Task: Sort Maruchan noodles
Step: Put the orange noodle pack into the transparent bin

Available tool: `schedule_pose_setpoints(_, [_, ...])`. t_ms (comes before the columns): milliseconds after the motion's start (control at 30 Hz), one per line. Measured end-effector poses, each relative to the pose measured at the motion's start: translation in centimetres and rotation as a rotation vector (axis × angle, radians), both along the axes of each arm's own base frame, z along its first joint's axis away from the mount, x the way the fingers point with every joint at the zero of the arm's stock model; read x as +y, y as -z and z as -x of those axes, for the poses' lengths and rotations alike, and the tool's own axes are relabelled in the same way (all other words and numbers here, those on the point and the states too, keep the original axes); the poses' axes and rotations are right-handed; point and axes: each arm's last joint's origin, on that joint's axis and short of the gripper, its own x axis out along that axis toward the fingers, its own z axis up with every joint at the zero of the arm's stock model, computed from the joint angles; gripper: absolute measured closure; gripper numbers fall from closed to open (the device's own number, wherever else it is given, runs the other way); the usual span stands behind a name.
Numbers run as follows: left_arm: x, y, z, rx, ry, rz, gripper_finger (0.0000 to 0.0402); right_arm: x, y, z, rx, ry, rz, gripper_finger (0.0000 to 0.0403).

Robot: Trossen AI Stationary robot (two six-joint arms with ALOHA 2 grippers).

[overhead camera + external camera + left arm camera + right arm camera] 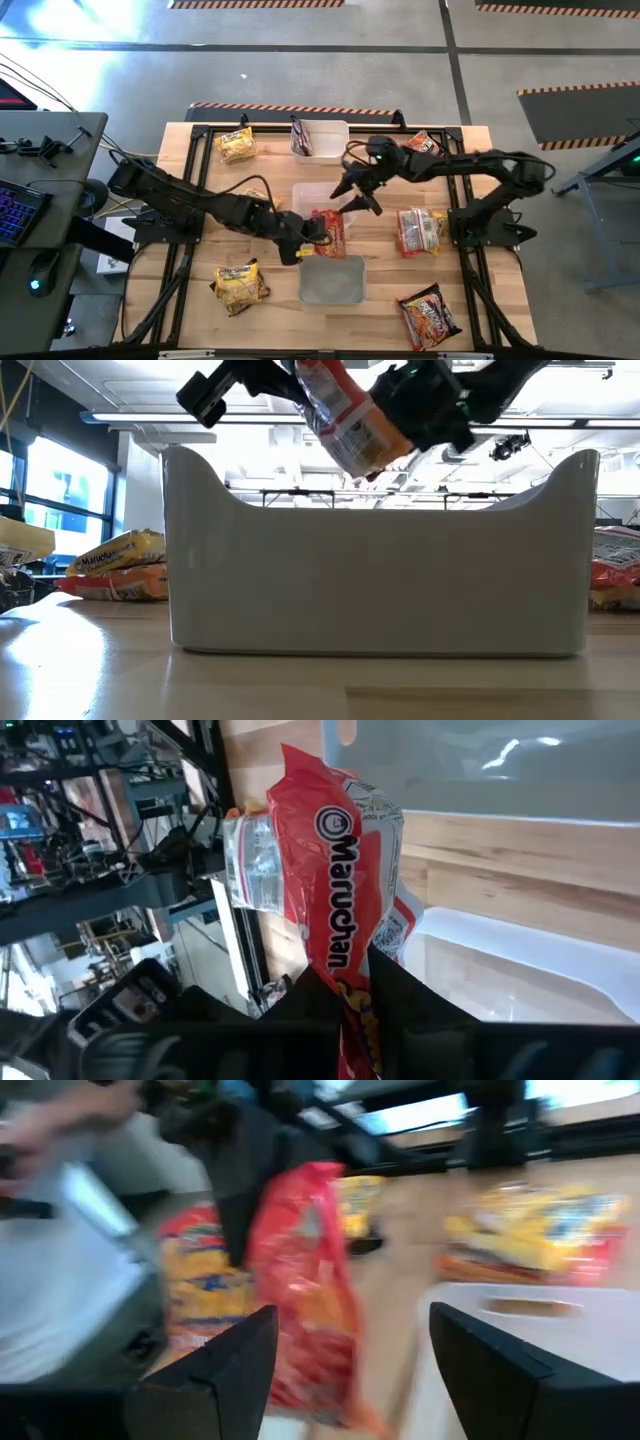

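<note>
A red Maruchan noodle packet (331, 232) hangs in the air between the middle clear tub (312, 196) and the near tub (332, 281), with my left gripper (303, 240) shut on it. In the low view the packet (352, 415) hangs tilted above the near tub (375, 565). My right gripper (357, 198) stands open just beyond the packet's far end. In its wrist view the blurred packet (300, 1305) lies ahead of the spread fingers (225, 1370), apart from them. My left gripper pinches one end of the red packet (352, 982) between its two fingers. It comes from the table's left, slanting down. The rest of the packet (330, 870) sticks out past the fingertips, lifted clear of the table and tubs.
A third tub (320, 137) stands at the far side. Yellow packets lie at far left (237, 146) and near left (240, 287). Red and orange packets lie at right (420, 231), near right (430, 315) and far right (422, 143).
</note>
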Motion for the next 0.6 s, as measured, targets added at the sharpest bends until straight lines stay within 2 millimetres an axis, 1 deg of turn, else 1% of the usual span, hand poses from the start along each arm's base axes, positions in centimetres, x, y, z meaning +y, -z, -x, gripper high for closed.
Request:
schedule_pose_setpoints(167, [0.0, 0.0, 0.0, 0.003, -0.002, -0.016, 0.0397, -0.1, 0.9, -3.5, 0.024, -0.205, -0.125, 0.0158])
schedule_pose_setpoints(300, [-0.2, 0.1, 0.2, 0.010, -0.007, -0.029, 0.0396, -0.4, 1.7, -5.4, 0.046, -0.323, -0.195, 0.0160])
schedule_pose_setpoints(433, [-0.5, 0.2, 0.4, 0.023, -0.013, -0.019, 0.0396, -0.5, 2.3, -6.1, 0.055, -0.386, -0.234, 0.0177])
schedule_pose_setpoints(600, [-0.7, 0.1, 0.4, 0.010, -0.028, -0.010, 0.0396, -0.5, 2.6, -6.1, 0.046, -0.399, -0.228, 0.0232])
